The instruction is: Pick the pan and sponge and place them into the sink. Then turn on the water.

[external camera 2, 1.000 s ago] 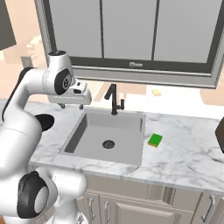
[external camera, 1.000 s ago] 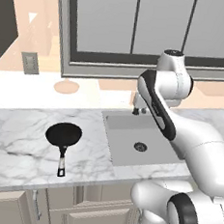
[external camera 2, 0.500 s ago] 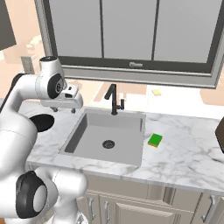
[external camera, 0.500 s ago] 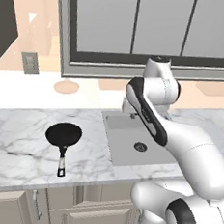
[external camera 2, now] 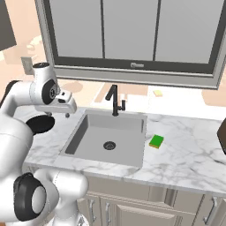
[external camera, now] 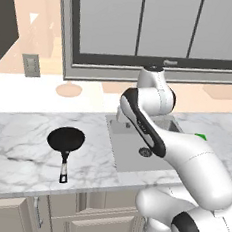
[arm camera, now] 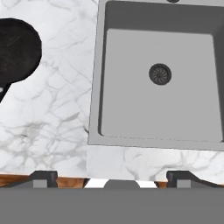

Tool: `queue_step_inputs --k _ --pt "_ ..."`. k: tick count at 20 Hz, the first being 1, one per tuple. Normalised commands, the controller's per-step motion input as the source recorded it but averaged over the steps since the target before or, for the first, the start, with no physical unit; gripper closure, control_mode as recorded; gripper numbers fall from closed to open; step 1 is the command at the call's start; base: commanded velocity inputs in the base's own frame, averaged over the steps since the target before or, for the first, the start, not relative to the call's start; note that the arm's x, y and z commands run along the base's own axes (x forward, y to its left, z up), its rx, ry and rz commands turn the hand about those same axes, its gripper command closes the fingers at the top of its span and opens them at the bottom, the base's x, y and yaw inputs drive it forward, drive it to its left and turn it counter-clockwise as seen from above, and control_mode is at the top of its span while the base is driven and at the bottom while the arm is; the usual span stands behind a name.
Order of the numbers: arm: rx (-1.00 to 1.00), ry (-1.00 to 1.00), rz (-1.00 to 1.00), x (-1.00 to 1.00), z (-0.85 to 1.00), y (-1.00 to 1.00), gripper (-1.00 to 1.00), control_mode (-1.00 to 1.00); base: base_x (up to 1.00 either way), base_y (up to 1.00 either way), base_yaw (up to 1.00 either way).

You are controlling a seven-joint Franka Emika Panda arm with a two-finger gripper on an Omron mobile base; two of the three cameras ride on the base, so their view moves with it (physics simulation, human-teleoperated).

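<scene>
The black pan (external camera: 65,139) lies on the marble counter left of the sink (external camera: 129,157), its handle pointing toward the counter's front edge. In the hand view the pan (arm camera: 15,50) sits at the upper left and the grey sink (arm camera: 131,100) with its dark drain fills the right. My gripper (external camera 2: 58,114) hangs open and empty above the counter between pan and sink, near the sink's left rim; its fingertips (arm camera: 43,177) stand wide apart. The green sponge (external camera 2: 156,141) rests on the counter just right of the sink (external camera 2: 126,132). No water falls from the black faucet (external camera 2: 114,99).
A large window runs along the wall behind the counter. A wall outlet (external camera: 31,64) is at the far left. A dark object (external camera 2: 222,134) stands at the counter's right edge. Cabinet fronts lie below the counter's front edge.
The arm has swung left, carrying the hand from over the sink's back toward the counter strip between sink and pan. Gripper stays open. Pan and sponge have not moved.
</scene>
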Motion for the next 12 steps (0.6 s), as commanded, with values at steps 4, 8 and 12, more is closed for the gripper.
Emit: queue_step_inputs --k 4,8,12 --pt "0.0 0.0 0.0 -0.01 -0.18 0.3 -1.0 -1.0 0.0 0.0 0.0" --pt "0.0 0.0 0.0 -0.02 -0.18 0.31 -1.0 -1.0 0.0 0.0 0.0" --pt "0.0 0.0 0.0 -0.01 -0.17 0.28 -1.0 -1.0 0.0 0.0 0.0"
